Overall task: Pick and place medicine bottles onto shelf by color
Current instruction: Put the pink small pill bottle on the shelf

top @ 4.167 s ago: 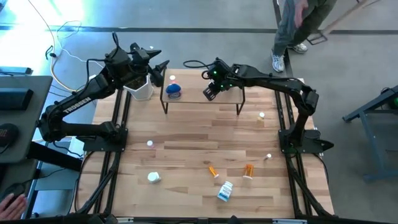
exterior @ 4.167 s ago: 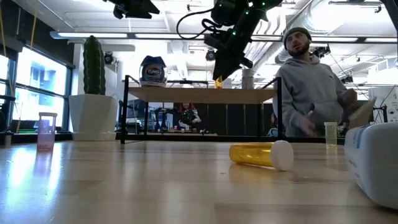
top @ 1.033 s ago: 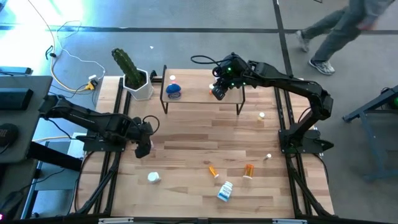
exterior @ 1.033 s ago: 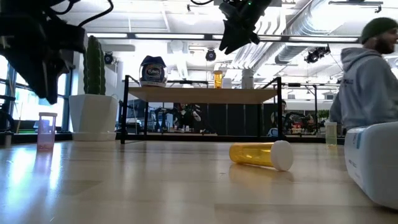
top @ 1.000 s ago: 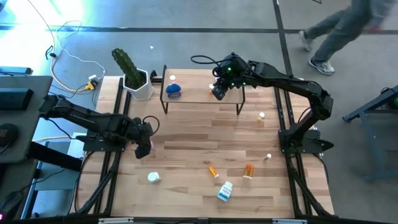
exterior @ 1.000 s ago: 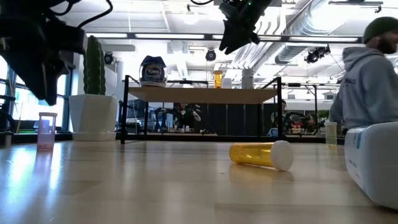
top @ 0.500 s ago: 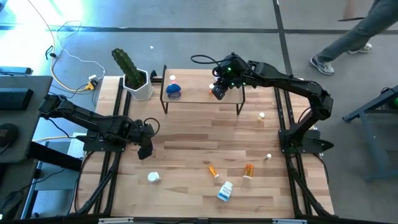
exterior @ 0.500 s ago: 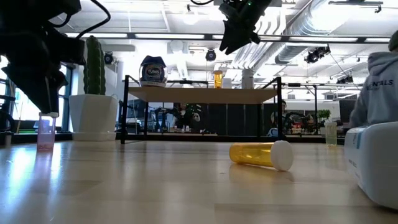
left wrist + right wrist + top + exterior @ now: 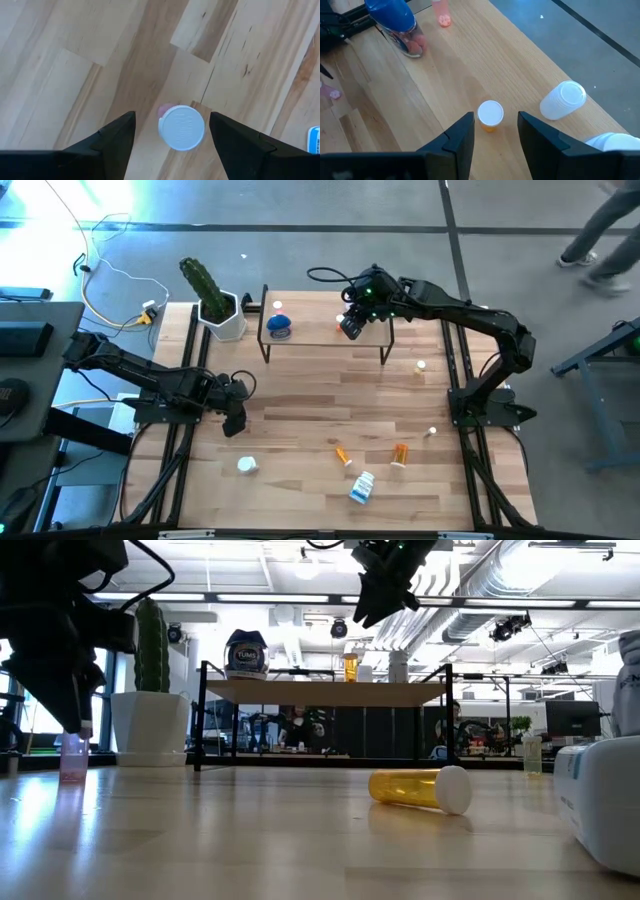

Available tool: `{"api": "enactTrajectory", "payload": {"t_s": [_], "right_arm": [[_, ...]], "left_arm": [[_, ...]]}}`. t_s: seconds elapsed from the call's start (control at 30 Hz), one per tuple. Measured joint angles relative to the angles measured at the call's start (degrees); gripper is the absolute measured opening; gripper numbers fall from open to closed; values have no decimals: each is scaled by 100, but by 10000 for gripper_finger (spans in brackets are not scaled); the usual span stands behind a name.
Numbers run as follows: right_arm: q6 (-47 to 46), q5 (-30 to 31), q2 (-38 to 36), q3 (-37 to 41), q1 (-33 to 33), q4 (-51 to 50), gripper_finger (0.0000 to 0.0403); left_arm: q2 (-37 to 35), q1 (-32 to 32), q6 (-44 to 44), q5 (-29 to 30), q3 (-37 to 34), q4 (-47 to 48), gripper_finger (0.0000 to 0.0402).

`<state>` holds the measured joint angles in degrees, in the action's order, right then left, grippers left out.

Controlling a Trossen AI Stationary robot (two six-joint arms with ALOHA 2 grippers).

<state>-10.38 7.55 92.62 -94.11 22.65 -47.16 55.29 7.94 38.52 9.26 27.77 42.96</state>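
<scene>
1. On the table from above, the left gripper (image 9: 236, 418) hides the pink bottle (image 9: 72, 754); the low view shows its side.
2. From the wrist, the left fingers stand apart, one on each side of the bottle's white cap (image 9: 181, 127) — not touching.
3. Over the shelf (image 9: 320, 330), the right gripper (image 9: 349, 328) hangs with fingers apart, above an orange bottle (image 9: 490, 115).
4. Beside it stand a blue bottle (image 9: 279, 326) — with pink tablets inside — and a white bottle (image 9: 563, 99).
</scene>
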Motion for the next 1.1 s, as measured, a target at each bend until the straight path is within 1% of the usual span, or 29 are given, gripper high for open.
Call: {"api": "enactTrajectory", "payload": {"t_s": [0.37,0.53,0.7,0.83,0.97,1.1], "right_arm": [[-7,11,2,0,0,2,142],[-6,11,2,0,0,2,142],[-8,9,4,0,0,2,142],[-8,9,4,2,0,0,142],[-8,9,4,2,0,2,142],[-8,7,4,2,0,24,142]], "left_arm": [[0,0,-98,7,0,0,145],[0,0,-120,7,0,0,115],[2,0,-120,-6,0,-3,112],[0,-5,-76,-178,16,-98,118],[0,-6,-91,-192,272,-86,118],[0,-28,-266,-107,699,-56,119]]}}
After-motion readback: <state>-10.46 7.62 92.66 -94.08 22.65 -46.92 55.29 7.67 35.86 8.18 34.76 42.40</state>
